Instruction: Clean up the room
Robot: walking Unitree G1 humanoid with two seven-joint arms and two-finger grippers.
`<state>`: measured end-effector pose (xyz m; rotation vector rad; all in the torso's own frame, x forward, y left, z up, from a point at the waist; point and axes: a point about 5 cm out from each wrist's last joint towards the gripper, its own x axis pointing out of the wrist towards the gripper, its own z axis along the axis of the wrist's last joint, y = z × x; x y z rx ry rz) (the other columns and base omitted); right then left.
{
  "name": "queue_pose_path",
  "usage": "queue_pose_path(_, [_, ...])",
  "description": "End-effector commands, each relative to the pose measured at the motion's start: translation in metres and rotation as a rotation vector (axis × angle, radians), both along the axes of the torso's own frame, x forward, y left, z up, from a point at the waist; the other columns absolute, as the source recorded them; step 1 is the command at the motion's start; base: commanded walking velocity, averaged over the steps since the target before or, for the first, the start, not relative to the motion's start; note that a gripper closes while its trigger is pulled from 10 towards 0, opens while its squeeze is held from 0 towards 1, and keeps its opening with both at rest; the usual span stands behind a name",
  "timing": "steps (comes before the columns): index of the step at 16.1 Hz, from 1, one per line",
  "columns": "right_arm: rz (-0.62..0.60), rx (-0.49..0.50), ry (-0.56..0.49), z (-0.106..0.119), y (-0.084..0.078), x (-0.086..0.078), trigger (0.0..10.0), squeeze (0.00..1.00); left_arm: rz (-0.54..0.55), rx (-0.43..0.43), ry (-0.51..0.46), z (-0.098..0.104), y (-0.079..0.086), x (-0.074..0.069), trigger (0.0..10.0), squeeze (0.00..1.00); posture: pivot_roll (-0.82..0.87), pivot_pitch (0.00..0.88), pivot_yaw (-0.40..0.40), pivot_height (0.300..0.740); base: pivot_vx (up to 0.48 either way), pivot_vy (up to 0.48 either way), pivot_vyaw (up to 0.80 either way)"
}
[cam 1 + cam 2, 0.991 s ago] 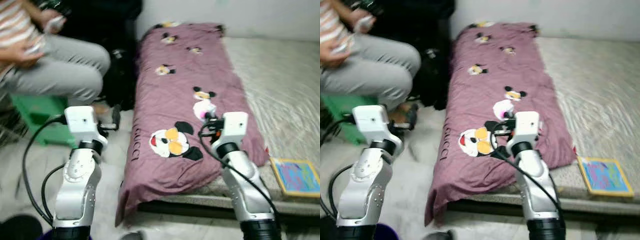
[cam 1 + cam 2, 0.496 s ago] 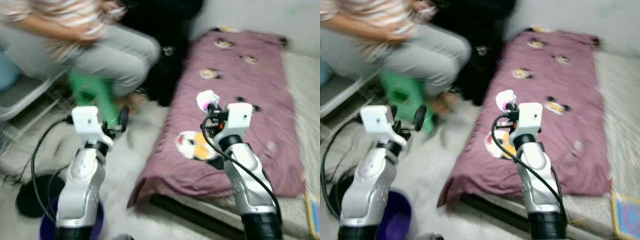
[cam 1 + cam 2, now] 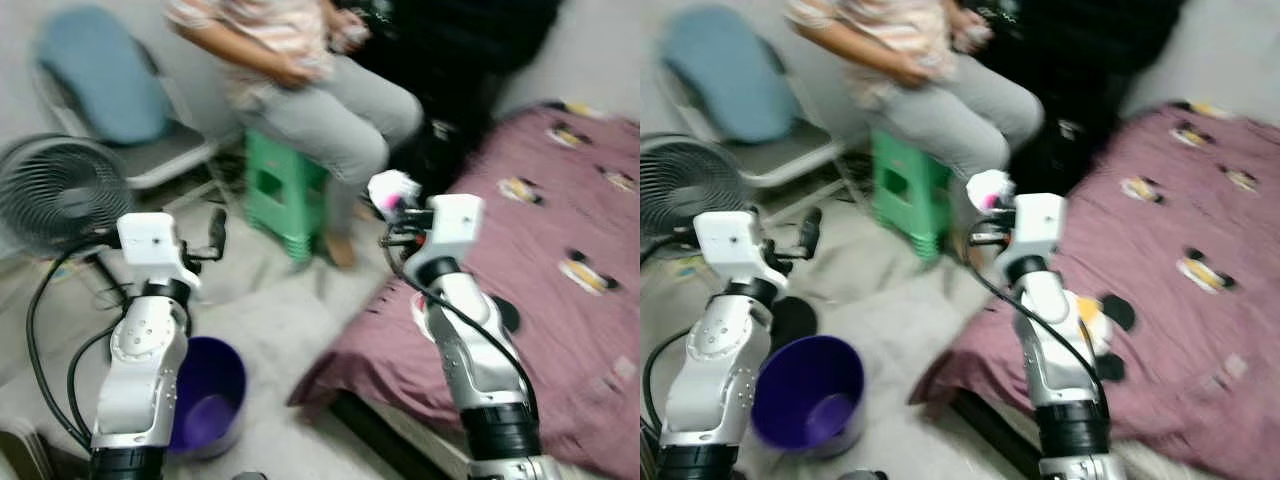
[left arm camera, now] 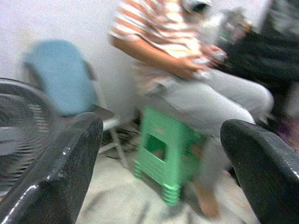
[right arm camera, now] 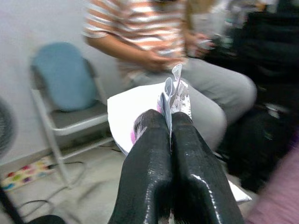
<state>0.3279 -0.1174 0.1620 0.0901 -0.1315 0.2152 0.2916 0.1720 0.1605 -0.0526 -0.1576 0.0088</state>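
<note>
Right wrist view: right hand (image 5: 170, 122) pinching a white-and-pink wrapper (image 5: 175, 93).
Raised beside the purple bed cover (image 3: 560, 300); left hand (image 4: 163, 154) spread wide above the purple bucket (image 3: 205, 395).

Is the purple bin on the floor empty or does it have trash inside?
Apparently empty: the right eye view looks into the purple bin and shows just its smooth purple inside, though the picture is blurred.

Blanket (image 3: 560, 300): mauve, cartoon-mouse print in black, white, yellow. Beside blanket: green stool (image 3: 285, 195); person (image 3: 320, 90) on stool, orange-white striped shirt, grey trousers. Left of stool: blue-cushioned chair (image 3: 95, 80), purple bucket (image 3: 205, 395). White-pink wrapper (image 5: 163, 105) between black fingers (image 5: 149, 163).
</note>
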Motion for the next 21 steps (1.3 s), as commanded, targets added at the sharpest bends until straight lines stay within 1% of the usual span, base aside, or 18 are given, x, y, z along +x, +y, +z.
queue_pose_path(1, [-0.001,0.006,0.010,-0.004,0.000,0.006,10.0,0.00,0.002,0.031,-0.023,0.004,0.000,-0.003,10.0,0.00,0.03,0.000,-0.036,0.740,0.000,0.000,0.80])
queue_pose_path(4, [0.033,0.016,0.006,-0.003,0.013,0.015,10.0,0.00,0.046,0.036,-0.031,0.005,0.009,-0.004,10.0,0.00,0.07,0.000,-0.050,0.740,0.000,0.000,0.80])
queue_pose_path(6, [0.073,0.011,-0.006,0.001,0.020,0.019,10.0,0.00,0.071,0.036,-0.052,0.011,0.010,-0.004,10.0,0.00,0.06,0.000,-0.068,0.740,0.000,0.000,0.70])
queue_pose_path(8, [0.087,-0.013,-0.008,0.000,0.019,0.021,10.0,0.00,0.092,0.027,-0.052,0.010,0.009,-0.006,10.0,0.00,0.04,0.000,-0.073,0.740,0.000,0.000,0.52])
queue_pose_path(10, [0.082,-0.032,-0.004,-0.001,0.013,0.024,10.0,0.00,0.088,-0.006,-0.084,0.020,-0.002,-0.004,10.0,0.00,0.04,0.000,-0.103,0.740,0.000,0.000,0.00])
queue_pose_path(11, [0.080,-0.043,0.005,-0.003,0.010,0.024,10.0,0.00,0.085,-0.016,-0.092,0.022,-0.007,-0.004,10.0,0.00,0.04,0.000,-0.116,0.740,0.000,0.000,0.00])
queue_pose_path(12, [0.080,-0.059,0.016,-0.006,0.007,0.025,10.0,0.00,0.096,-0.019,-0.086,0.019,-0.011,-0.005,10.0,0.00,0.05,0.000,-0.132,0.740,0.000,0.000,0.00])
queue_pose_path(13, [0.095,-0.067,0.012,-0.006,0.009,0.025,10.0,0.00,0.114,-0.025,-0.074,0.014,-0.014,-0.010,10.0,0.00,0.05,0.000,-0.142,0.740,0.000,0.000,0.00])
queue_pose_path(14, [0.105,-0.068,0.002,-0.004,0.014,0.025,10.0,0.00,0.145,-0.040,-0.033,0.007,-0.015,-0.013,10.0,0.00,0.05,0.000,-0.142,0.740,0.000,0.000,0.00])
queue_pose_path(15, [0.121,-0.078,-0.013,-0.001,0.020,0.025,10.0,0.00,0.125,-0.018,-0.035,0.007,-0.018,-0.014,10.0,0.00,0.05,0.000,-0.143,0.740,0.000,0.000,0.00])
queue_pose_path(16, [0.123,-0.076,-0.016,-0.001,0.021,0.024,10.0,0.00,0.104,0.001,-0.045,0.008,-0.020,-0.014,10.0,0.00,0.04,0.000,-0.141,0.740,0.000,0.000,0.00])
queue_pose_path(17, [0.122,-0.079,-0.017,-0.001,0.023,0.023,10.0,0.00,0.093,0.020,-0.048,0.007,-0.020,-0.013,10.0,0.00,0.03,0.000,-0.133,0.740,0.000,0.000,0.80])
queue_pose_path(18, [0.124,-0.080,-0.027,0.001,0.025,0.020,10.0,0.00,0.091,0.010,-0.034,0.004,-0.017,-0.013,10.0,0.00,0.00,0.000,-0.117,0.740,0.000,0.000,0.80])
queue_pose_path(20, [0.093,-0.088,-0.018,-0.009,0.018,0.010,10.0,0.00,0.067,0.021,0.012,-0.013,-0.018,-0.015,10.0,0.00,-0.02,0.000,-0.107,0.740,0.000,0.000,0.80])
queue_pose_path(21, [0.079,-0.080,-0.004,-0.012,0.013,0.006,10.0,0.00,0.070,0.024,0.018,-0.013,-0.019,-0.016,10.0,0.00,-0.02,0.000,-0.100,0.740,0.000,0.000,0.80])
